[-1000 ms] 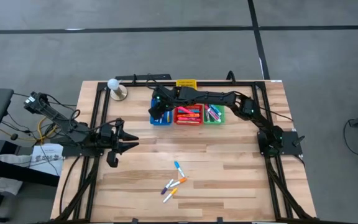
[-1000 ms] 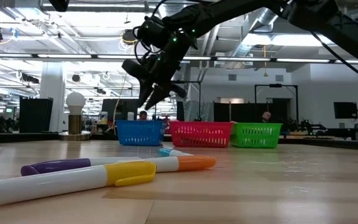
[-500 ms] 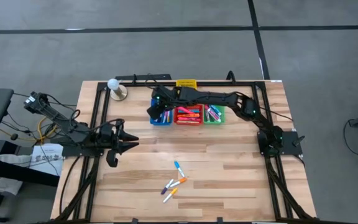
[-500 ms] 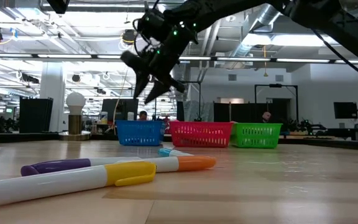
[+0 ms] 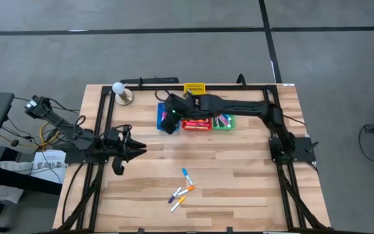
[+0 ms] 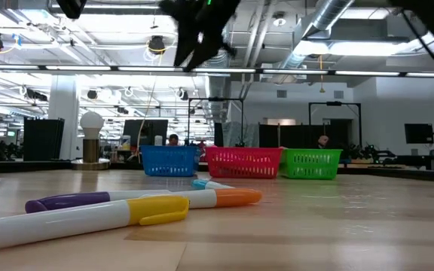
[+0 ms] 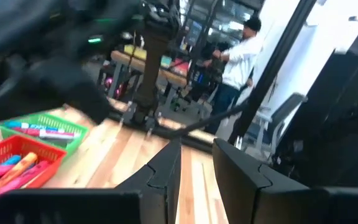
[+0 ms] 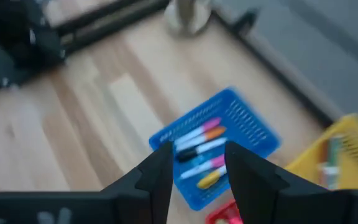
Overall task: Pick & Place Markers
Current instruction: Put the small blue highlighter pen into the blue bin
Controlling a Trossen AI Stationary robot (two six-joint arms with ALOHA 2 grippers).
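With its fingers (image 8: 160, 168) parted and empty above the blue bin (image 8: 219, 146), the right gripper (image 5: 169, 119) has risen well clear of the bin's rim.

A red bin (image 5: 197, 121) serves as the landmark on the wooden surface (image 5: 239, 175). A blue bin (image 5: 162, 117) stands just beside it on one side and a green bin (image 5: 223, 121) just beside it on the other, the three in a row. A yellow bin (image 5: 195, 88) sits behind the red one, at the surface's far edge. A white ball on a round stand (image 5: 120, 91) stands beyond the blue bin, near the far corner. In the room behind, a person in a white top (image 7: 240, 55) stands.
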